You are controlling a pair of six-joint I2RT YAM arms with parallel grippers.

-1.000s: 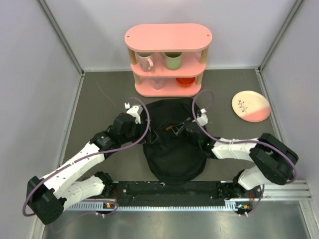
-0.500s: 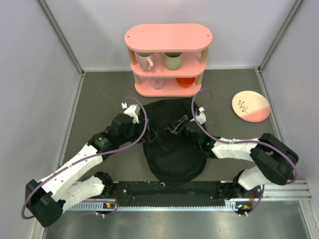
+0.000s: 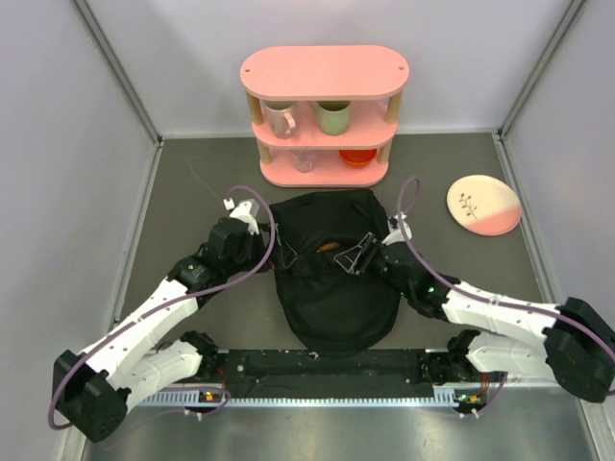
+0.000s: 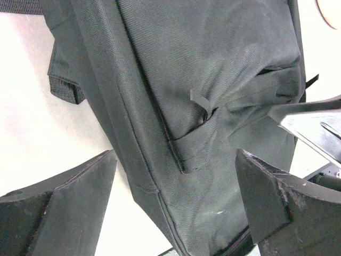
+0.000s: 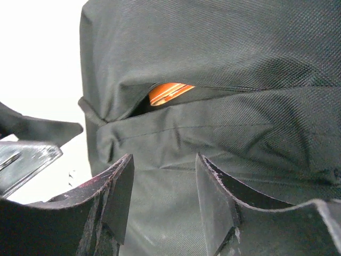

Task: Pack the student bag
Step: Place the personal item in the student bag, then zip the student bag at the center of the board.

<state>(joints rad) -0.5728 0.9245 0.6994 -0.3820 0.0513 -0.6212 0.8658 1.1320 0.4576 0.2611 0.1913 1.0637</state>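
Note:
The student bag (image 3: 333, 293), black and floppy, lies flat in the middle of the table, its top toward the shelf. A slit in its upper part shows something orange (image 5: 168, 92) inside, also seen from above (image 3: 327, 247). My left gripper (image 3: 284, 257) sits at the bag's left edge, wide open; its fingers (image 4: 80, 197) straddle bag fabric (image 4: 213, 80) without touching it. My right gripper (image 3: 358, 254) hovers over the bag's upper right, jaws partly apart, and nothing is held between its fingertips (image 5: 120, 186).
A pink shelf (image 3: 324, 72) stands at the back with a pink mug (image 3: 281, 118), a green mug (image 3: 333, 116), a glass (image 3: 304, 160) and an orange bowl (image 3: 357, 156). A pink-and-cream plate (image 3: 483, 204) lies at the right. Grey walls close in three sides.
The right jaws have opened and let go of the bag fabric, and that arm has swung right. The left gripper drew back left and opened wider. The bag's top has settled flatter.

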